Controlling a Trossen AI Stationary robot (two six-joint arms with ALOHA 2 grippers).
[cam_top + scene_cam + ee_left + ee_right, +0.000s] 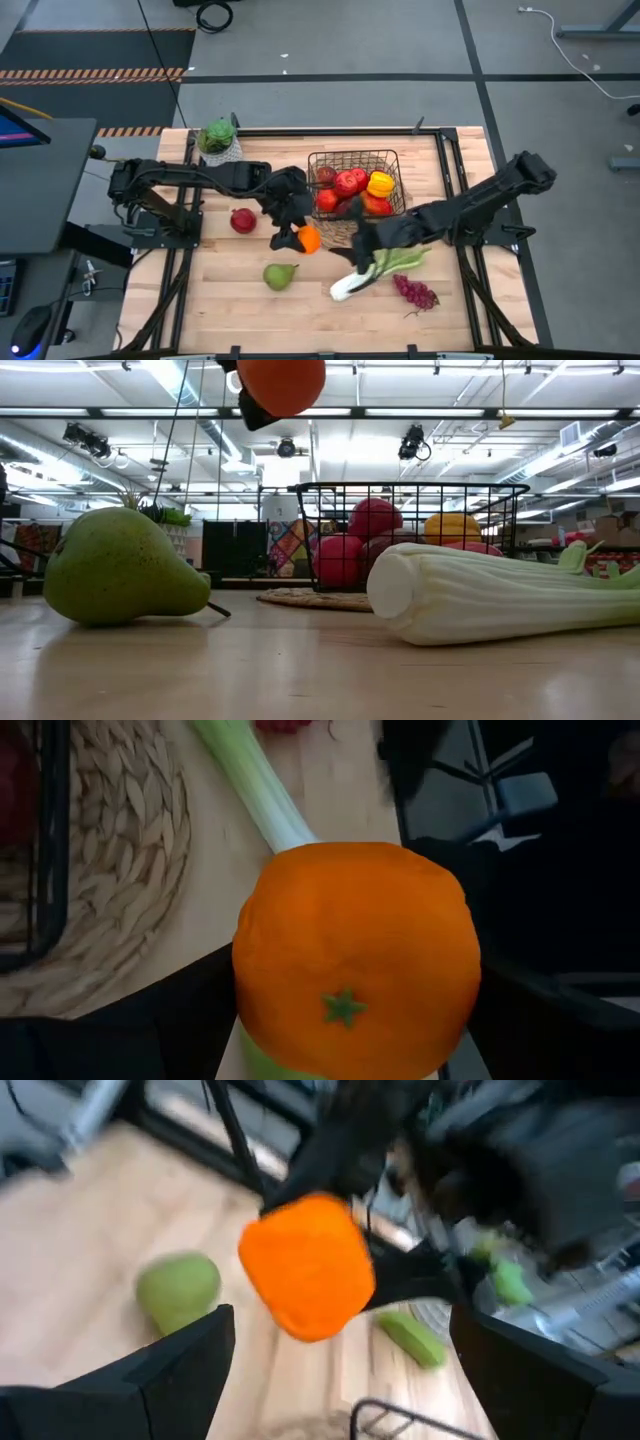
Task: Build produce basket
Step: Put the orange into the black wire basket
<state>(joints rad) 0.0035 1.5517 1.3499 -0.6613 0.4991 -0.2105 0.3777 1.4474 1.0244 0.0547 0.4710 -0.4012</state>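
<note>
Left pincer (296, 238): clamped on the orange (309, 239), carrying it clear above the tabletop (220, 300), just beside the basket's near-left corner; judged a transfer grip, the fruit lifted high enough to pass over the wire rim. Left arm: reaches from the left edge across the boards, wrist bent down over the load. Basket (392, 157): black wire, standing on a woven mat (120, 840), already holding red apples (346, 184) and a yellow pepper (380, 184). Right pincer (362, 243): fingers spread wide, holding nothing, reaching toward the orange in the left pincer, likely to take it next; arm slants in from the right edge. Loose produce on the tabletop: green pear (280, 276), one red pomegranate (243, 220), purple grapes (415, 293).
</note>
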